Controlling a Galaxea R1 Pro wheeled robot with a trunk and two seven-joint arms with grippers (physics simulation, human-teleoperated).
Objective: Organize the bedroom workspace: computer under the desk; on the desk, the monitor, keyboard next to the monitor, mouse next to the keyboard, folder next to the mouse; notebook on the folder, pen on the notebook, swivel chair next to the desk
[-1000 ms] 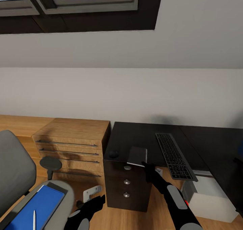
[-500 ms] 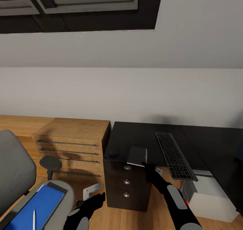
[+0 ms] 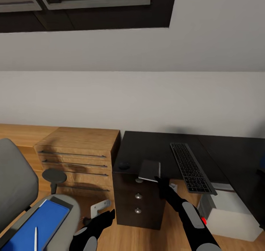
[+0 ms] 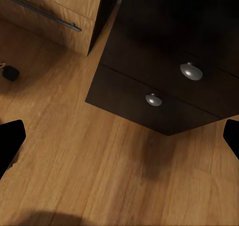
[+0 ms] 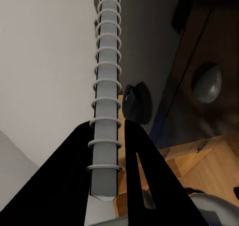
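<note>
At the desk's front edge, above the drawer unit (image 3: 138, 201), the notebook (image 3: 149, 170) is being pinched at its near corner by the right gripper (image 3: 159, 181), probably for lifting toward the folder. The mouse (image 3: 124, 166) is lying just beside it, keyboard (image 3: 190, 167) further right. The folder (image 3: 35, 227) w/ pen (image 3: 35, 238) is resting on the swivel chair (image 3: 16, 192). In the right wrist view the notebook's spiral binding (image 5: 105, 101) is being shown clamped betw. the fingers. In the left wrist view the left gripper (image 4: 119, 141) is hanging spread and empty over the floor.
</note>
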